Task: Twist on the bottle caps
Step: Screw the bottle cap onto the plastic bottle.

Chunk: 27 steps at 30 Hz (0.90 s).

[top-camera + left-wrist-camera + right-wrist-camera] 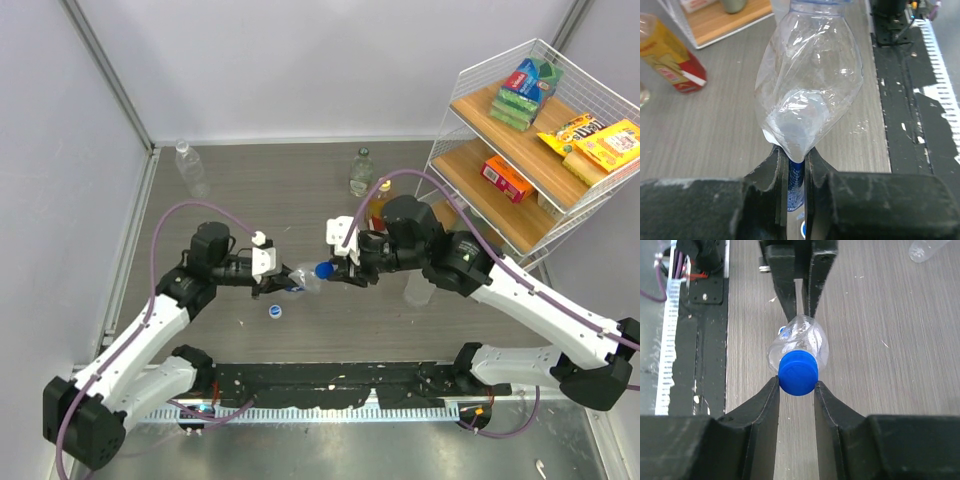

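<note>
A clear, crumpled bottle [302,279] with a blue label is held tilted, cap end up, above the table between the two arms. My left gripper [280,275] is shut on its base end; in the left wrist view the fingers [796,165] pinch the flattened bottle [810,85]. A dark blue cap [323,269] sits on its neck. My right gripper [338,271] is shut on that cap; in the right wrist view both fingertips touch the cap [798,372] in front of the bottle [802,340]. A white cap with a blue middle [275,311] lies on the table below.
Clear bottles stand at the back left [192,168], back middle [361,172] and under the right arm [418,286]. An amber bottle [380,205] with a red label [670,55] stands behind the right gripper. A wire shelf rack [530,150] with boxed snacks is at the right.
</note>
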Tool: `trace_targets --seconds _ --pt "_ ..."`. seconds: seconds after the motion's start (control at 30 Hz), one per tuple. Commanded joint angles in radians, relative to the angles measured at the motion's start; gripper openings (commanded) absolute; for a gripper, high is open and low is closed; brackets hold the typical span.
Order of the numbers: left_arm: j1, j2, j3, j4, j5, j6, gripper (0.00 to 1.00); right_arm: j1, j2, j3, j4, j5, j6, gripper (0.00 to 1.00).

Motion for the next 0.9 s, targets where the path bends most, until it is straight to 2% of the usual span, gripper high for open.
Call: trace_targets --seconds 0.0,0.13,0.27,0.33,0.47,0.57,0.67,0.77,0.87 --pt "-0.012 -0.121 -0.004 0.207 -0.132 -0.162 0.0 0.011 0.033 -0.006 0.061 0.087 0.182 0.09" --pt "-0.049 -0.195 -0.027 0.238 -0.224 -0.182 0.0 0.011 0.073 0.014 0.09 0.094 0.301 0.09" --pt "-0.09 -0.194 -0.021 0.238 -0.288 -0.191 0.0 0.011 0.088 0.015 0.186 0.08 0.429 0.1" --pt "-0.124 -0.166 -0.012 0.24 -0.339 -0.194 0.0 0.011 0.105 0.041 0.196 0.127 0.542 0.11" --pt "-0.222 -0.128 -0.007 0.29 -0.55 -0.182 0.0 0.012 0.16 0.104 0.128 0.261 0.734 0.09" --pt "-0.263 -0.083 -0.022 0.451 -0.706 -0.257 0.0 0.012 0.183 0.092 0.104 0.501 0.91 0.1" --pt "-0.283 -0.042 -0.024 0.526 -0.751 -0.266 0.0 0.012 0.2 0.061 0.146 0.584 0.958 0.09" --pt "-0.289 -0.035 -0.03 0.536 -0.759 -0.249 0.0 0.012 0.212 0.074 0.16 0.628 0.972 0.09" --pt "-0.289 -0.049 -0.047 0.513 -0.771 -0.239 0.0 0.014 0.208 0.087 0.163 0.641 0.955 0.3"
